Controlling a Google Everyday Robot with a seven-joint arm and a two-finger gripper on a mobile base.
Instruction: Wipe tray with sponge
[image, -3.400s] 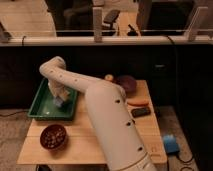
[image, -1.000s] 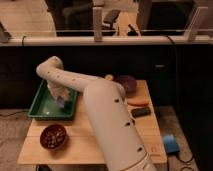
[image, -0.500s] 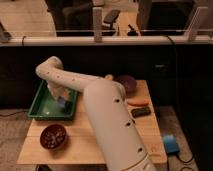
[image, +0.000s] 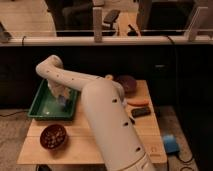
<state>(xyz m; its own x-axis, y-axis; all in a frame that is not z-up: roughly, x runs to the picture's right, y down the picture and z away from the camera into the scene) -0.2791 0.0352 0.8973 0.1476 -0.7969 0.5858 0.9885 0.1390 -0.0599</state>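
- Picking out the gripper (image: 60, 95) low inside the tray (image: 39, 103), pointing down at the green floor close to the tray's right wall.
- Catching a small light blue patch, the sponge (image: 62, 101), directly under the gripper and touching it.
- Not managing to tell the grasp itself: clamped on the sponge or merely pressing on it, cannot tell.
- Following the white arm (image: 102, 117) from the foreground up over the table (image: 80, 147), bending at an elbow above the gripper and dropping into the tray.
- Noting bare green tray floor spreading left of the gripper and toward the camera.
- Finding a round brown bowl (image: 53, 136) nearer the camera than the gripper, outside the tray and just past its front wall.
- Scanning well to the right of the gripper, beyond the arm: passing a dark purple bowl (image: 126, 82) at the table's far side, an orange object (image: 137, 101) below it, and a black block (image: 140, 112) just beside that.
- Glimpsing a bright blue object (image: 170, 143) far right of the gripper, down on the floor off the table.
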